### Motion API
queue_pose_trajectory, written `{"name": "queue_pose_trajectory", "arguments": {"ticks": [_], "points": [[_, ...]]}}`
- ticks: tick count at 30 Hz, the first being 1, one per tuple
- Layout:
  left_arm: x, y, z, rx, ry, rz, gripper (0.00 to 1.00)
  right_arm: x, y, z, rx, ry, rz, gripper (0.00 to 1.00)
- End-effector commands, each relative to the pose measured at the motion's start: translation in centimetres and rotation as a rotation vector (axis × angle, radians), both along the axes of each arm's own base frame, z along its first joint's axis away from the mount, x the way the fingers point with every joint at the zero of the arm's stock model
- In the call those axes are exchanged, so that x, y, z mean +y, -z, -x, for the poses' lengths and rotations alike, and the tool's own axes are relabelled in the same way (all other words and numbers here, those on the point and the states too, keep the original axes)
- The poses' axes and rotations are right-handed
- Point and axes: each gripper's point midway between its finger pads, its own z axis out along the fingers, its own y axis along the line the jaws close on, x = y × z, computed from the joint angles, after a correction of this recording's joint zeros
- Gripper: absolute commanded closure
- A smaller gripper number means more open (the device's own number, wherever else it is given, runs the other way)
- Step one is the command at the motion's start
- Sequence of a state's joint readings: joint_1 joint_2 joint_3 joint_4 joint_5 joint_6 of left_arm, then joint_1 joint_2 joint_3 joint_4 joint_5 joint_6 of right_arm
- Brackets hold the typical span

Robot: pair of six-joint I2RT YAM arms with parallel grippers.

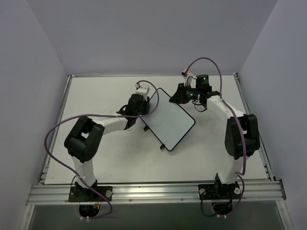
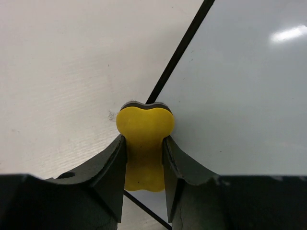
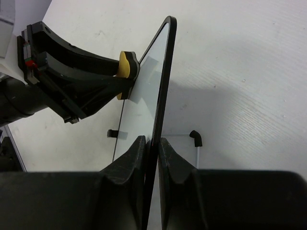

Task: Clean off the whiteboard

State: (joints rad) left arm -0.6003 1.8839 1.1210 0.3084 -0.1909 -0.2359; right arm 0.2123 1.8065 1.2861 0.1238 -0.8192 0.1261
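Observation:
The whiteboard (image 1: pixel 169 118) lies slantwise mid-table, a white panel in a thin black frame, and its face shows no marks. My left gripper (image 1: pixel 142 106) is shut on a yellow eraser (image 2: pixel 144 136) that rests at the board's left edge, half over the frame. The left wrist view shows the left gripper (image 2: pixel 144 140) with both fingers clamped on the eraser's waist, the whiteboard (image 2: pixel 240 96) beyond. My right gripper (image 1: pixel 181 96) is shut on the board's far right edge. In the right wrist view the right gripper (image 3: pixel 152 142) pinches the whiteboard (image 3: pixel 161 81) edge-on, with the eraser (image 3: pixel 126 63) against its face.
Grey walls enclose the white table (image 1: pixel 96 96) on three sides. A metal rail (image 1: pixel 158 191) runs along the near edge by the arm bases. Two small black feet (image 3: pixel 195 138) of the board show behind it on a thin wire leg.

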Motion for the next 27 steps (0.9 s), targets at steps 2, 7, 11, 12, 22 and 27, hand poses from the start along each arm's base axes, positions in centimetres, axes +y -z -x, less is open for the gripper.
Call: {"name": "queue_pose_trajectory", "arguments": {"ticks": [2,7,11,12,22,27], "points": [[0.3,1.7,1.9,0.057,0.021,-0.022,0.98,1.6,-2.3,1.8,-0.054,-0.094,-0.029,1.0],[0.0,-1.6,2.7,-0.001,0.034,0.015,0.98,1.5,-2.3,1.8,-0.055,-0.09,-0.027,1.0],[0.4,-4.0,3.2,-0.038,0.028,0.04,0.98,1.5,-1.9,1.7,-0.049,-0.084,-0.024,1.0],[0.5,-5.0,3.3,-0.055,0.027,0.051,0.98,1.4,-1.9,1.7,-0.049,-0.082,-0.024,1.0],[2.1,-9.3,3.5,-0.097,-0.079,0.111,0.98,1.4,-1.8,1.5,-0.042,-0.063,-0.028,0.98],[4.0,-10.3,3.1,-0.087,-0.161,0.121,0.98,1.3,-1.6,1.5,-0.036,-0.05,-0.021,0.63]]}}
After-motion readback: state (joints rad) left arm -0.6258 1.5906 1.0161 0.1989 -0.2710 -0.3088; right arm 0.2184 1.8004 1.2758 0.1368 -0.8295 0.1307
